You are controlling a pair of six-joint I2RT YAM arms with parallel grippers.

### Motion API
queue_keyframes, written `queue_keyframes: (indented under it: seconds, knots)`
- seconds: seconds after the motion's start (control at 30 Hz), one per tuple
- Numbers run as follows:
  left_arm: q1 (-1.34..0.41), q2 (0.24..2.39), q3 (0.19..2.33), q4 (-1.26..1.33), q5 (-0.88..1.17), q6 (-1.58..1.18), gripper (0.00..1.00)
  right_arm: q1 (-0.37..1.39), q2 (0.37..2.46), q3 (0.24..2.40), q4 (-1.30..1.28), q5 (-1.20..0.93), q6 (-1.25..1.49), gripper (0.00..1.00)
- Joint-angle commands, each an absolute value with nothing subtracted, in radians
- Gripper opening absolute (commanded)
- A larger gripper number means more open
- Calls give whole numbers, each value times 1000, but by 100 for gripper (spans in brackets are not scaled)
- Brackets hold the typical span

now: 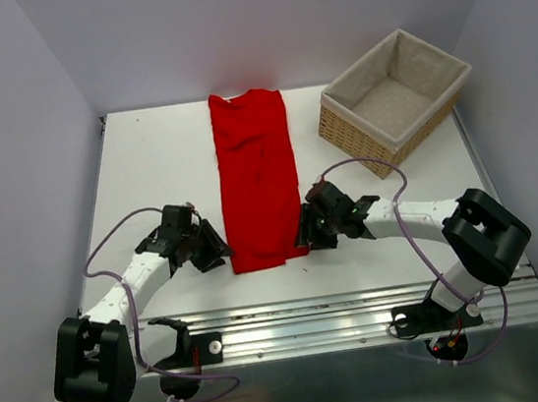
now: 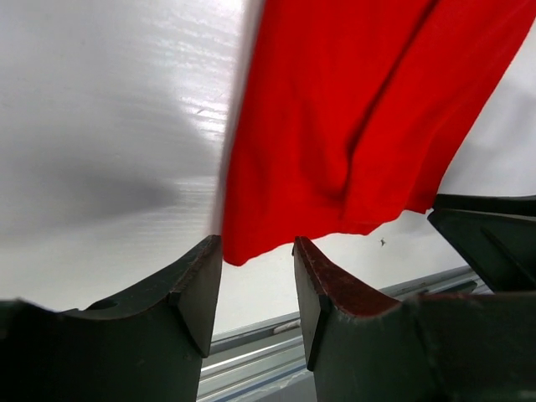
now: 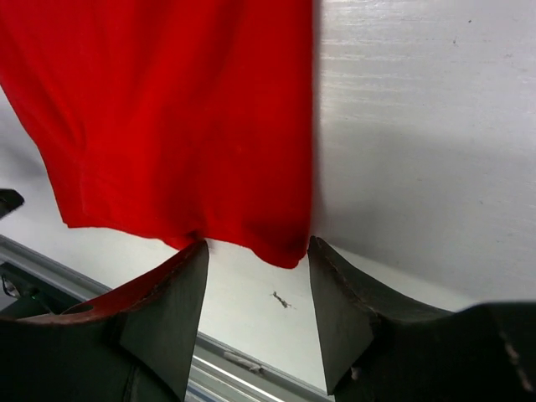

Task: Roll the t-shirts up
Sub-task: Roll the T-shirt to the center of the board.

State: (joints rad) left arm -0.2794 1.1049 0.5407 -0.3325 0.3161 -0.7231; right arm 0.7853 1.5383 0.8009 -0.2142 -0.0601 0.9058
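Top external: folded bright red cloth t-shirt (image 1: 257, 178), hem corners just ahead of spread, empty left claw (image 1: 212, 253) and right claw (image 1: 303, 231). Roll seemingly unstarted; next, pinch both corners.

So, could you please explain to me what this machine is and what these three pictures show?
It is two robot arms bolted at the near edge of a white table. The wide picture looks down from above and behind them; the other two come from cameras on each wrist, so the dark shapes at the bottom are that arm's own fingers. A red t-shirt lies folded into a long strip, with a lined wicker basket at the far right. The left gripper and right gripper sit at the strip's near corners, jaws open, holding nothing.
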Motion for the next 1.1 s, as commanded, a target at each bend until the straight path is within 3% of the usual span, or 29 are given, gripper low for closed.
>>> queue_keyframes:
  seconds: [0.0, 0.23, 0.47, 0.77, 0.83, 0.97, 1.07]
  knots:
    - [-302, 1114, 506, -295, 331, -756, 49, 790, 1560, 793, -140, -68, 937, 56]
    - [-342, 1147, 485, -273, 314, -782, 42, 790, 1557, 770, -146, -20, 957, 49]
    - [-364, 1175, 463, -252, 310, -792, 38, 790, 1562, 749, -147, -12, 968, 33]
    - [-376, 1152, 451, -252, 264, -818, 34, 790, 1560, 723, -155, 28, 973, 24]
    - [-377, 1143, 454, -261, 252, -824, 34, 790, 1563, 723, -155, 29, 974, 20]
    - [-377, 1072, 465, -305, 178, -860, 38, 790, 1555, 713, -155, 38, 977, 1]
    - [-377, 1052, 456, -325, 134, -893, 41, 790, 1542, 703, -156, 48, 983, 1]
